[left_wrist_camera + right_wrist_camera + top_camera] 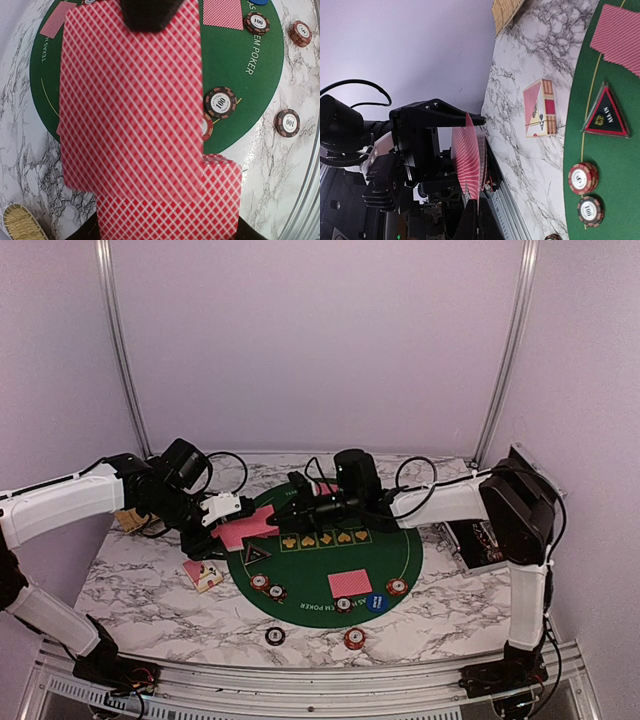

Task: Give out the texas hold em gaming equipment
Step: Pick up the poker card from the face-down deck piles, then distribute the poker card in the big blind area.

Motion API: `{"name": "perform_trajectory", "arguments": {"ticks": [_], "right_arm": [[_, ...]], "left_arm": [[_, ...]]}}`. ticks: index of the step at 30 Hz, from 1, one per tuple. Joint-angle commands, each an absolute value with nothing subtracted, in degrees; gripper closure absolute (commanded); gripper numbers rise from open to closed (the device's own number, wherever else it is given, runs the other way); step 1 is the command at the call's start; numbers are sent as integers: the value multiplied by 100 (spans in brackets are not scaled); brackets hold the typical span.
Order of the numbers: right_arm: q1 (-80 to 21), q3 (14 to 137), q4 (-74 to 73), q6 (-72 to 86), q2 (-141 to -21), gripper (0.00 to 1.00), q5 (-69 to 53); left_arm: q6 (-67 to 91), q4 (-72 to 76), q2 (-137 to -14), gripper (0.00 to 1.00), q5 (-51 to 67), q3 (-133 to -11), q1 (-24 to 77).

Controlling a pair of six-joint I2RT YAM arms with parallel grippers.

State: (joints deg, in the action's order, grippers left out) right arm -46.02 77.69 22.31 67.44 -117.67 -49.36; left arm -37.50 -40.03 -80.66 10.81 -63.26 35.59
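Left gripper (228, 526) closed on the deck of cards (220, 202), held above the left edge of the green mat (405, 550). Right gripper (285, 502) closed, pinching the top card (130, 110) at one short end. Below: chips (220, 102) on the mat and on the marble surface (140, 590).

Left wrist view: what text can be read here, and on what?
"100" on three poker chips.
"EM POKER" on the green mat; "TEXAS H" at its left rim, rest hidden.
Chip rim lettering: too small to read.
Playing cards: pattern only, no text.
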Motion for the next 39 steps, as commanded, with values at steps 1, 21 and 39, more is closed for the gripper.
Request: {"name": "perform_trajectory", "arguments": {"ticks": [1, 21, 39], "right_arm": [[-4117, 7647, 2003, 6425, -11396, 100, -4954], [-2281, 10654, -779, 4555, -13504, 100, -3793], [-2285, 11906, -1159, 4662, -14606, 84, -3349]], "left_arm": [[-3769, -3991, -8029, 94, 1082, -6337, 3542], [-3717, -3997, -8056, 94, 1117, -6337, 3542], [-3680, -3996, -7976, 95, 1086, -6307, 3542]]}}
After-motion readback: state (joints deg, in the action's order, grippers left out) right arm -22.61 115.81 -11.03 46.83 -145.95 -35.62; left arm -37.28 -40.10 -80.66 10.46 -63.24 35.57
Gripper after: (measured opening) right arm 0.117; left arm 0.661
